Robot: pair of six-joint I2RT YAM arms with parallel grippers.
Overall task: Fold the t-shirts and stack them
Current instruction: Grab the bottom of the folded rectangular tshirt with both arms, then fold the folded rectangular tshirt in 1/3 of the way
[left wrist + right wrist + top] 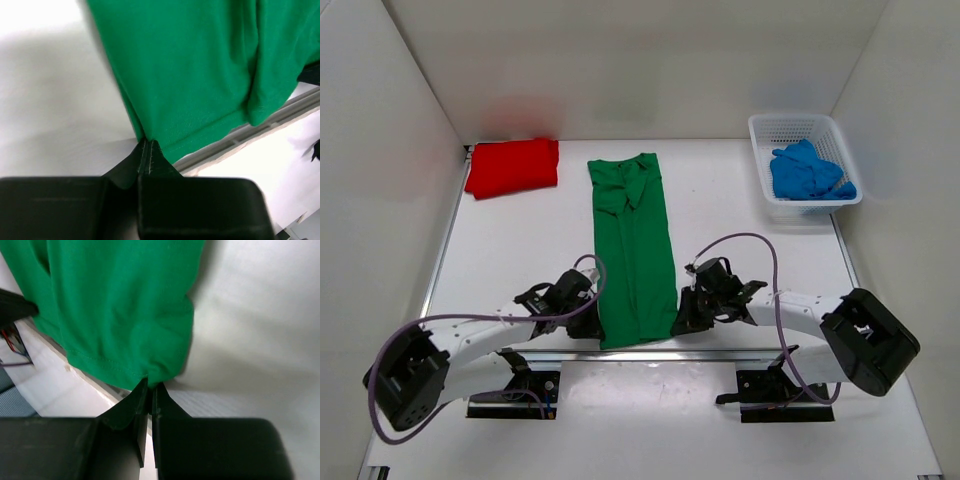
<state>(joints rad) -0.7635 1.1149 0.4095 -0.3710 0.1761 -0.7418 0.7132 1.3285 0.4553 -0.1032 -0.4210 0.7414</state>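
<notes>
The green t-shirt [634, 250] lies as a long narrow strip down the middle of the table, collar end far, hem near. My left gripper [592, 322] is shut on its near left hem corner [150, 131]. My right gripper [681, 322] is shut on its near right hem corner [160, 371]. The red t-shirt [513, 166] lies folded at the far left. The blue t-shirt [808, 173] is crumpled inside the white mesh basket [764, 133] at the far right.
The table's near edge rail [260, 125] runs just under the green hem and also shows in the right wrist view [90, 382]. White walls enclose the table on the left, back and right.
</notes>
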